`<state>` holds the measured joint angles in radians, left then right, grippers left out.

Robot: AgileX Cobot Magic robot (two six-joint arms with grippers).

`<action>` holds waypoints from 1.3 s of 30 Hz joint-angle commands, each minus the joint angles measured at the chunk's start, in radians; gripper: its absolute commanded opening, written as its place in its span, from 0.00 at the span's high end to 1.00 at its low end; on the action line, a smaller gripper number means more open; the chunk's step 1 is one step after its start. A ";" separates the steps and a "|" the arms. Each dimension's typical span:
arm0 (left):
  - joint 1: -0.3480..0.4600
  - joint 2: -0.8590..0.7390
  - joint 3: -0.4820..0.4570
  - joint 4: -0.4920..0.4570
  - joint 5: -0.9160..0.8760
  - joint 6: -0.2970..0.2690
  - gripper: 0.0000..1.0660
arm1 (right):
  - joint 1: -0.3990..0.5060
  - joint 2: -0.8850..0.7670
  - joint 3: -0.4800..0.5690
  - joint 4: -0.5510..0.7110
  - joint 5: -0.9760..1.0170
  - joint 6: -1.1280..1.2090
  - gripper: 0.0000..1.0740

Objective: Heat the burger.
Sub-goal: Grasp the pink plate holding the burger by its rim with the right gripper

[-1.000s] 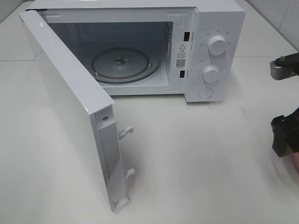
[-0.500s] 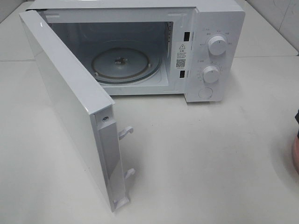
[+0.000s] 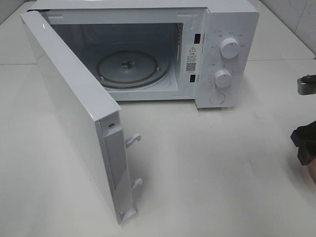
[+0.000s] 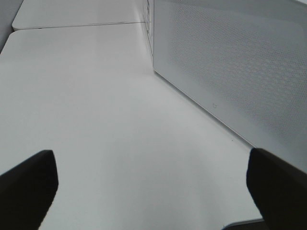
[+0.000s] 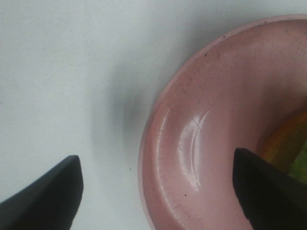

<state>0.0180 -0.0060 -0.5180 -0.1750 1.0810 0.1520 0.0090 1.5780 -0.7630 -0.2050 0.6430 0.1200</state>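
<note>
Looking at progress, the heating hasn't really started. The microwave point(image 3: 224, 29) sits with its door point(image 3: 69, 108) swung wide and the glass turntable point(image 3: 131, 69) bare. The burger point(image 5: 287, 143) is on its pink plate point(image 5: 201, 143) out on the tabletop point(image 3: 212, 173), right at the right edge of the high view, well apart from the oven.

Right jaws hover wide open, straddling the plate's rim and gripping nothing. Left jaws are wide open and empty too, near the door's outer face.

I'd say what's left is grab, load, shut the door, turn the dials point(image 3: 230, 48).

Tabletop is plain matte white with a seam across the upper part of the frame. Pale tile shows in the upper right.
</note>
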 commanded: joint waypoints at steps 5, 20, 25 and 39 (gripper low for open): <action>0.004 -0.013 -0.002 -0.003 -0.013 -0.003 0.06 | -0.006 0.094 -0.002 -0.004 -0.063 0.031 0.27; 0.004 -0.013 -0.002 -0.003 -0.013 -0.003 0.06 | -0.006 0.216 -0.001 -0.004 -0.095 0.031 0.29; 0.004 -0.013 -0.002 -0.003 -0.013 -0.003 0.06 | -0.006 0.225 -0.001 -0.004 -0.086 0.051 0.35; 0.004 -0.013 -0.002 -0.003 -0.013 -0.003 0.06 | -0.006 0.225 -0.001 -0.005 -0.055 0.060 1.00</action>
<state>0.0180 -0.0060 -0.5180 -0.1750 1.0810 0.1520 0.0080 1.7900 -0.7690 -0.2210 0.5940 0.1850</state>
